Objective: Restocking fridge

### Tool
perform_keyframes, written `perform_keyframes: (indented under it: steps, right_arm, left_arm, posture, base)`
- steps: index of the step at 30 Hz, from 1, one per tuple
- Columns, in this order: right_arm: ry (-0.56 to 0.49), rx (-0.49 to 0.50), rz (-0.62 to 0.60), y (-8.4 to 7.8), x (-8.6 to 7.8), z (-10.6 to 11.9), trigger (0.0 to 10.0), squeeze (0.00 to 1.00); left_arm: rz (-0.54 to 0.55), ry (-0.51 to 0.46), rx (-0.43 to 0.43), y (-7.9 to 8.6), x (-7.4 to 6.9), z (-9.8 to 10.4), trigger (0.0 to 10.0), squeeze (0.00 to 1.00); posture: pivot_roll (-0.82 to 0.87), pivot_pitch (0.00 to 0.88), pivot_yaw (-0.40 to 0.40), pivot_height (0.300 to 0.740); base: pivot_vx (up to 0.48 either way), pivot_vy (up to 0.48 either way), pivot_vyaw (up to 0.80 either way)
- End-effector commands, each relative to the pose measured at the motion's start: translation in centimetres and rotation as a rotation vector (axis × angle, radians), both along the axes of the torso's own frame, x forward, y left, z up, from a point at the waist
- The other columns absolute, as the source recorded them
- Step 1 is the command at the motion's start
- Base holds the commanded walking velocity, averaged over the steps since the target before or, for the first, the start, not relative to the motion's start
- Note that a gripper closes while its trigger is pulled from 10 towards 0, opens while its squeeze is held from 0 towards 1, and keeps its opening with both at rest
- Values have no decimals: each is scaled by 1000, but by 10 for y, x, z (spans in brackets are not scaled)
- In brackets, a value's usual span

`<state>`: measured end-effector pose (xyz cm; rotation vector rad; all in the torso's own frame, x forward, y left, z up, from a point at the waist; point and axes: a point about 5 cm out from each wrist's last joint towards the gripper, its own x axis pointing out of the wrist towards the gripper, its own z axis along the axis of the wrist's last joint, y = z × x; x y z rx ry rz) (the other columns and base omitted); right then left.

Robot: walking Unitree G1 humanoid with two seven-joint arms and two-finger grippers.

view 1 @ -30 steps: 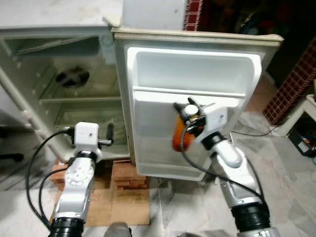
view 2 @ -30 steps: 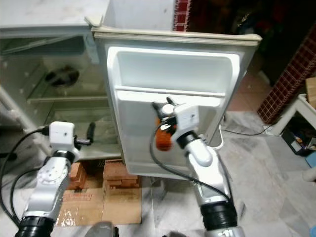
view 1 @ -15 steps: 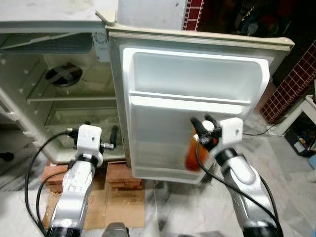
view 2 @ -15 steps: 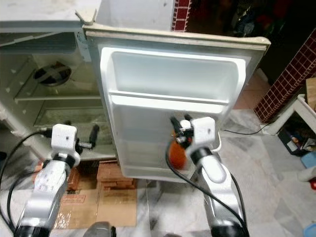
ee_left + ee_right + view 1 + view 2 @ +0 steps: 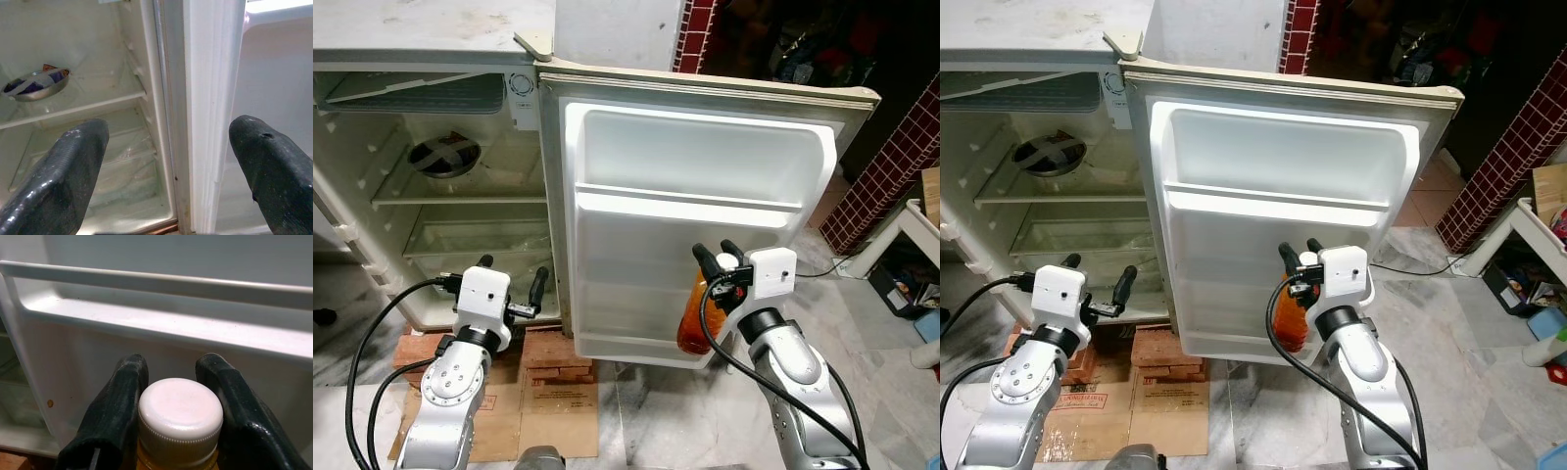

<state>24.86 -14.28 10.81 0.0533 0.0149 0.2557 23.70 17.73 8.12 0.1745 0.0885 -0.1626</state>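
bottle: amber juice btl w/ white cap (image 5: 696,315), hanging upright from the cap, lower body at door's bottom bin at about 5 o'clock of the door panel. Half a sec ago it sat about the same height; 1 s ago it was higher, up nr the door's middle shelf bar.
R gripper: right gripper (image 5: 172,399) clamped on the btl neck just under the cap, one finger each side, touching. Arm has come down & toward the door's free edge since 1 s ago.
L gripper: left gripper (image 5: 166,161) spread wide, nothing betw fingers, parked in front of the hinge-side edge where fridge (image 5: 431,157) cabinet meets door (image 5: 695,176). No real change vs earlier pics apart from camera shift.
fridge inside: a metal bowl (image 5: 34,85) on a shelf, at 9 o'clock from the door.
change => meaning: btl lowered from mid-door to the bottom door shelf (image 5: 1234,343) level; btl still held out in front of the door, not being seated yet.
not sure: can't tell how far btl base is from the bin; base in plain view in front of the door, outside the bin.
risk: release before it's seated => btl could tip.
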Motion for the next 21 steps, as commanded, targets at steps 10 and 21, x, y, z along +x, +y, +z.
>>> perform_keyframes:
  steps: [10, 21]
  right_arm:
    - [-36, 14, 0, 0, 2, 10, 10000, 0]
    - [-43, 17, 28, 4, 6, 12, 10000, 0]
  left_arm:
    - [3, 2, 10, -1, 2, 3, 10000, 0]
    - [74, -50, 54, 4, 15, 11, 10000, 0]
  posture:
    - [96, 0, -52, 631]
    - [101, 0, -56, 626]
  base:
    - [0, 0, 0]
    - [0, 0, 0]
